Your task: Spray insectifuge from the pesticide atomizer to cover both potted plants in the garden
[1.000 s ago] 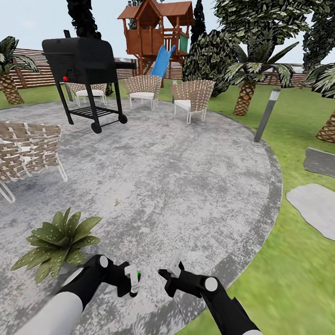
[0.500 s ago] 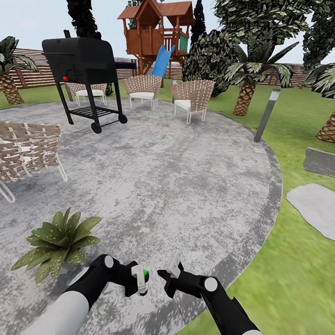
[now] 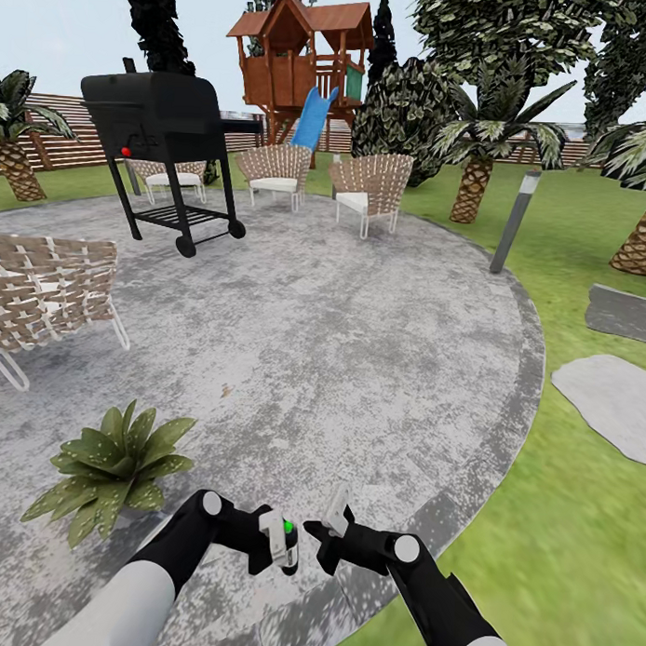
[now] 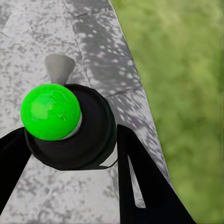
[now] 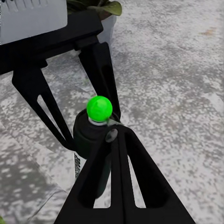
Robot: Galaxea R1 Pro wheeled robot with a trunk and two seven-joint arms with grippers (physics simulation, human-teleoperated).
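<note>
Nearest, low in the head view: left pincer (image 3: pixel 280 545) clamped on the spray bottle (image 3: pixel 285 538), fingers either side of its dark body, green ball at its top; same bottle (image 4: pixel 70 126) seen between the two black fingers (image 4: pixel 144 182) from the left wrist. Right pincer (image 3: pixel 330 528) just beside it, nothing held, opening hard to judge; from the right wrist, bottle (image 5: pixel 93 140) right in front. To the left, a potted plant (image 3: pixel 109 460) on the grey stone patio (image 3: pixel 359 361). Lawn (image 3: pixel 577 518) at right with stepping stones (image 3: pixel 609 394). Farther off: woven chairs (image 3: pixel 370 190), black grill (image 3: pixel 157 131), wooden fence (image 3: pixel 50 136), play tower (image 3: pixel 300 57), palms (image 3: pixel 478 151).
</note>
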